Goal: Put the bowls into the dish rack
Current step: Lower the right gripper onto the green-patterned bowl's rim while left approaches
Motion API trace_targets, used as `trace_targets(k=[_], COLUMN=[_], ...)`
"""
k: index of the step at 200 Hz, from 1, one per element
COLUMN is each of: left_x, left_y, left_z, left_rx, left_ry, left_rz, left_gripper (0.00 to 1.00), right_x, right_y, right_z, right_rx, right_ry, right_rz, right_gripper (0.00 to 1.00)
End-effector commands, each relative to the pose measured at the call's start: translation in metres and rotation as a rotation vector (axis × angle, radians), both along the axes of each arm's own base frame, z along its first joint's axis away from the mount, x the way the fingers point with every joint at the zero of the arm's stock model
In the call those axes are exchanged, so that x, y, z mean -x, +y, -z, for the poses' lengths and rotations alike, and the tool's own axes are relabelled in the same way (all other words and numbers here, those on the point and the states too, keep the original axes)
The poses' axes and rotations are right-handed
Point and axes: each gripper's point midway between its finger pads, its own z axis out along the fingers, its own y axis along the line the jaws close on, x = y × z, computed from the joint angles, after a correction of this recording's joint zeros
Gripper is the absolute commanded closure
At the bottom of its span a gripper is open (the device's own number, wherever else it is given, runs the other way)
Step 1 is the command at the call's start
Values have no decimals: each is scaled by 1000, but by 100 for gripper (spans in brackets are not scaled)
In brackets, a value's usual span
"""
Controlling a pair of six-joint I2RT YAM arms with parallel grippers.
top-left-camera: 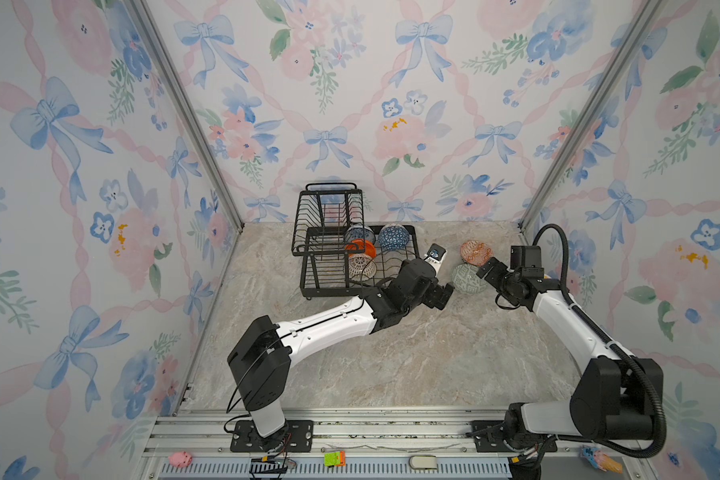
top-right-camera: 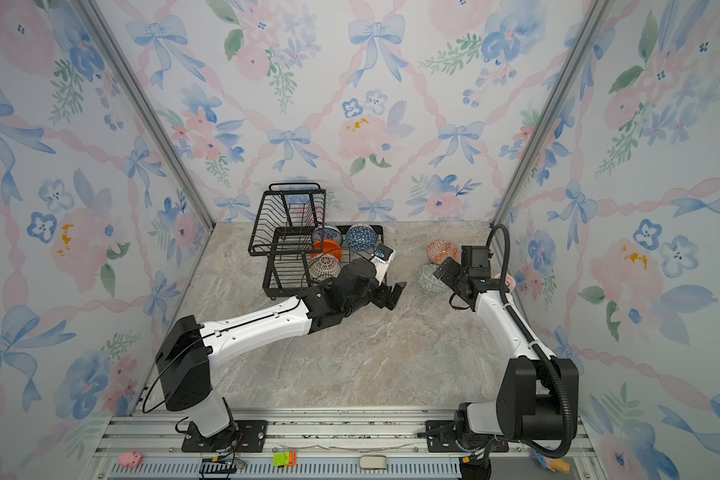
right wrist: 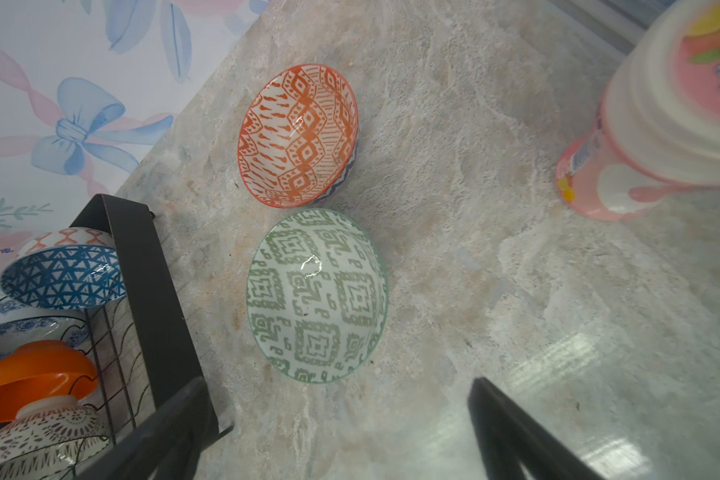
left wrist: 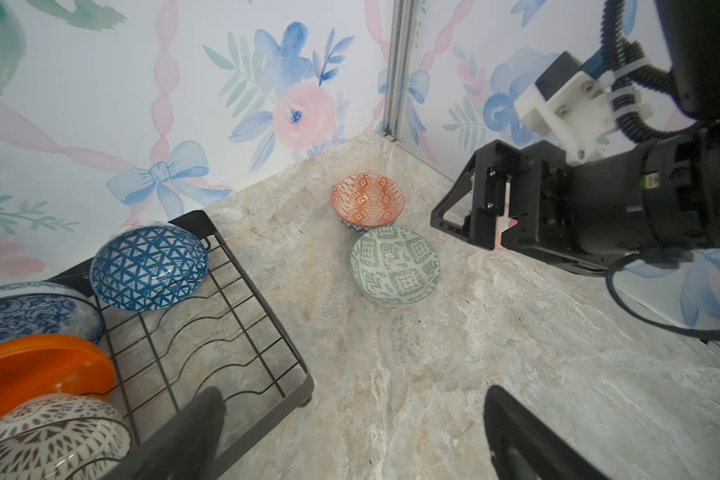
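The dish rack [right wrist: 154, 291] holds four bowls [left wrist: 148, 270]; the pale green patterned bowl [right wrist: 316, 295] and the orange-white patterned bowl [right wrist: 298, 135] stand upright on the table [right wrist: 474, 270] beside it. The right gripper [right wrist: 339, 390] and left gripper [left wrist: 354, 399] both hang spread wide, empty. Fetching the green bowl seems in hand: the right one must straddle its rim, pinch, and lift clear of its neighbour.

Green-patterned bowl [right wrist: 316, 295], orange-patterned bowl [right wrist: 298, 135], black dish rack [right wrist: 154, 291].

Top views both look down from high up, dish rack [top-left-camera: 308, 216] at the far end. Wrist cams sit low, close, sharing the rack's corner and the green patterned bowl [right wrist: 316, 295].
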Motion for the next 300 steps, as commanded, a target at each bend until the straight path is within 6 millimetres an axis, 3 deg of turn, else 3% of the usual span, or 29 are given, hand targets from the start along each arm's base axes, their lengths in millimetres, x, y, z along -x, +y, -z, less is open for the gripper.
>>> trace_targets(k=[1,39,75,110,118,164,192,247,300], left_x=[-6,-15,-26,-30,-32,-42,-38,-28,-19], left_y=[-16,-33,-43,-54,-55,-57,-62,-62,-58], left_z=[4,12,19,32,37,47,55,57,55], left_rx=[43,54,73,67,63,105,124,132,162], left_ry=[31,52,93,118,126,192,233,253,295], left_rz=[-13,2,23,59,66,83,83,76,74], left_gripper=[2,2,2,2,2,2,2,2,2], right_x=[-1,-9,-17,-19,-18,-25,-25,-26,-24], right_y=[-2,-9,0,1,0,1,4,5,6], right_z=[20,46,65,73,84,90,96,106,95], right_rx=[-35,-70,-114,-105,-105,-107,-83,-78,-63], right_ry=[60,113,131,145,172,180,192,210,183], right_rz=[-26,-10,-45,-59,-59,-64,-95,-97,-101], right_gripper=[3,12,25,28,29,39,51,62,80])
